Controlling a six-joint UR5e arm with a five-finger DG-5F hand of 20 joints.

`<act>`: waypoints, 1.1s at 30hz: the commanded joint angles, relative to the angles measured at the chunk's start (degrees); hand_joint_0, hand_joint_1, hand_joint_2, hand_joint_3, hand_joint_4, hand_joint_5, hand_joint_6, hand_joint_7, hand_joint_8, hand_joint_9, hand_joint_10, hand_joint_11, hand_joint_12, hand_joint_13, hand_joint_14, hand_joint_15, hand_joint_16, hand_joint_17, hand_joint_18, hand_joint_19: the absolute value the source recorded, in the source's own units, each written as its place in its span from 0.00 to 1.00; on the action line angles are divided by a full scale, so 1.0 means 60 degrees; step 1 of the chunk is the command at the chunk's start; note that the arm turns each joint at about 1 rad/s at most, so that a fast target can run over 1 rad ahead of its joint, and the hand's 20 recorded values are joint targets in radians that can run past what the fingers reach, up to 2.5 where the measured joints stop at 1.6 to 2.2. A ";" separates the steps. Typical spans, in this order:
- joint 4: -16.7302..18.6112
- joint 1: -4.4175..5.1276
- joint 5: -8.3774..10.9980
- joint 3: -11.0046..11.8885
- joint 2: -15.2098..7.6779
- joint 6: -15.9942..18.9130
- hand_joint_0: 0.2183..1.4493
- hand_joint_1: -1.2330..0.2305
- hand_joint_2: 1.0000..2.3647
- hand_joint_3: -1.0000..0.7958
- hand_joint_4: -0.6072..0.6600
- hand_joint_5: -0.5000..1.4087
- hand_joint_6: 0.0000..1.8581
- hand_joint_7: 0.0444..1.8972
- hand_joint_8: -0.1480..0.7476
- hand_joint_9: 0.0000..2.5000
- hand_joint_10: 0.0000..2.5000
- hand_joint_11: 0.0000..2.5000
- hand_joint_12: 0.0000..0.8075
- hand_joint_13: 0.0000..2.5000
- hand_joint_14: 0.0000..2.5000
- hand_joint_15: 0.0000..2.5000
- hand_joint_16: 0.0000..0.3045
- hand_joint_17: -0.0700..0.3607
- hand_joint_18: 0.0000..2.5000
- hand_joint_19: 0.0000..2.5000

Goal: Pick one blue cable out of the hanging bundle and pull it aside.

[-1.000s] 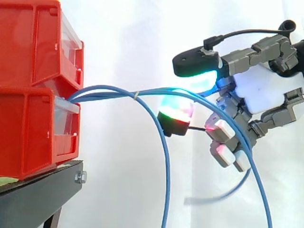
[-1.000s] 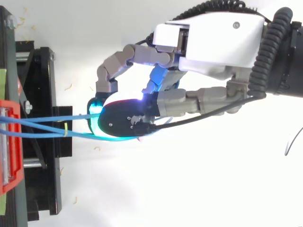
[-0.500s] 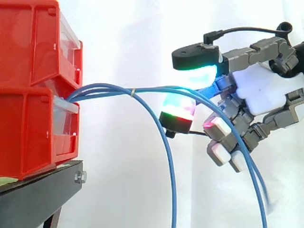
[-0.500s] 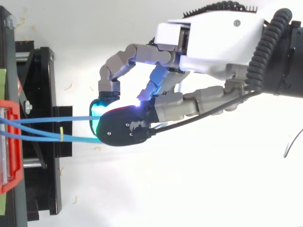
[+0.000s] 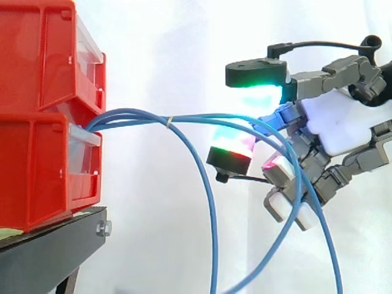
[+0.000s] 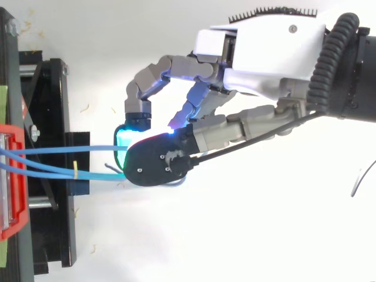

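Light, limp and likely slick, the blue cable (image 6: 64, 149) will sag and may slip. The hand (image 5: 335, 122) pinches it between its pads, right of the bundle's small tie (image 5: 173, 122).

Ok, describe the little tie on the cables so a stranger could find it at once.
Start at the red bins on the left, where blue cables come out toward the hand. A short way along them sits a small yellow tie, wrapped round part of the bundle. It is the only pale band on the blue strands.
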 commanded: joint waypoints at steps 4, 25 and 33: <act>0.0000 0.0000 0.0000 -0.0004 0.0010 0.0002 0.25 0.40 0.01 0.40 0.51 0.21 0.47 0.59 0.50 0.41 0.01 0.32 0.45 0.33 0.01 0.26 0.18 0.46 0.29 0.23; -0.0015 0.0015 0.0000 -0.0019 0.0010 0.0134 0.34 0.22 0.01 0.63 0.31 0.22 0.50 0.63 0.42 0.46 0.01 0.32 0.42 0.39 0.01 0.27 0.18 0.46 0.37 0.21; -0.0015 0.0015 0.0000 -0.0033 -0.0005 0.0134 0.36 0.21 0.01 0.66 0.28 0.23 0.50 0.66 0.41 0.49 0.01 0.31 0.44 0.41 0.01 0.28 0.19 0.46 0.38 0.20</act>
